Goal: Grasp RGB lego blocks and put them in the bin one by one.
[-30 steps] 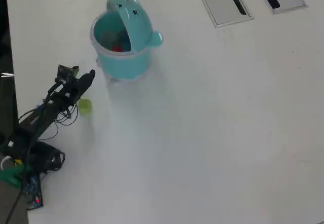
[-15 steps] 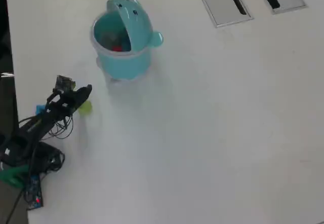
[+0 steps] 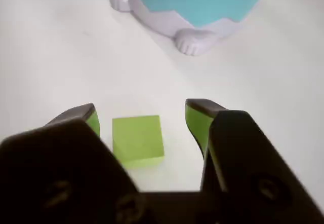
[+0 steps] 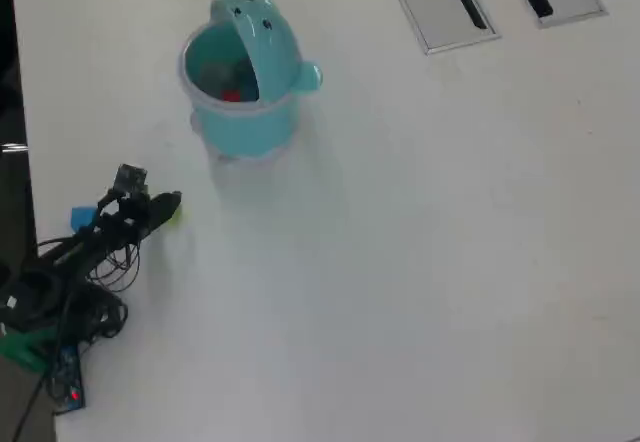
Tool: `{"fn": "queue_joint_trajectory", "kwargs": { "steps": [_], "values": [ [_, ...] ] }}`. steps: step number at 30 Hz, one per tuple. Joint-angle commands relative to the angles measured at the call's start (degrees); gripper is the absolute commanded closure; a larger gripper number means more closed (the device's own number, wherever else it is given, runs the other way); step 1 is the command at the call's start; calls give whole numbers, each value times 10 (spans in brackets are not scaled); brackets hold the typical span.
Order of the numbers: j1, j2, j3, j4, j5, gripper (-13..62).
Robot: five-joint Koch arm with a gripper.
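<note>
With its jaws standing apart and nothing yet between their pads in contact, the gripper [image 3: 143, 113] straddles the yellowish-green block [image 3: 137, 139] in the wrist view, low over the white table [image 3: 61, 57]. The block lies flat between the two green-padded fingers [image 3: 198, 123], but not centred: it sits close beside the left finger and leaves a wide gap to the right one.

That offset is the first risk. If the jaws close from here, one pad is likely to meet the block first and push it sideways, and a cube this small could turn or squirt out toward the near edge. The block also appears to lie a little behind the fingertips, so a bite taken too shallow or too high may catch only an upper edge and let it drop on the lift.

Farther off, the bin [image 3: 202, 1] fills the top of the wrist view, its pale feet just beyond the gripper. In the overhead view the bin [image 4: 240, 122] stands up and to the right of the arm, its dome lid tipped open, with something red showing inside; the blue block I cannot make out for certain. The carry is short, yet a low swing could knock the rim, and the raised lid narrows the opening on the right side. The grey slotted panels [image 4: 440, 2] lie well apart, out of the way.
</note>
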Motion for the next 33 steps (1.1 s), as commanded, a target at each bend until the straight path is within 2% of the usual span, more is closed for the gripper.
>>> {"fn": "queue_joint_trajectory", "kwargs": {
  "steps": [1,7,18,33],
  "values": [
    [3,10,-12,-1,-17,178],
    [5,-18,-5,-1,-71,178],
    [-15,-98,41,-70,-68,181],
    [-15,-129,18,-85,-67,183]
  ]
}}
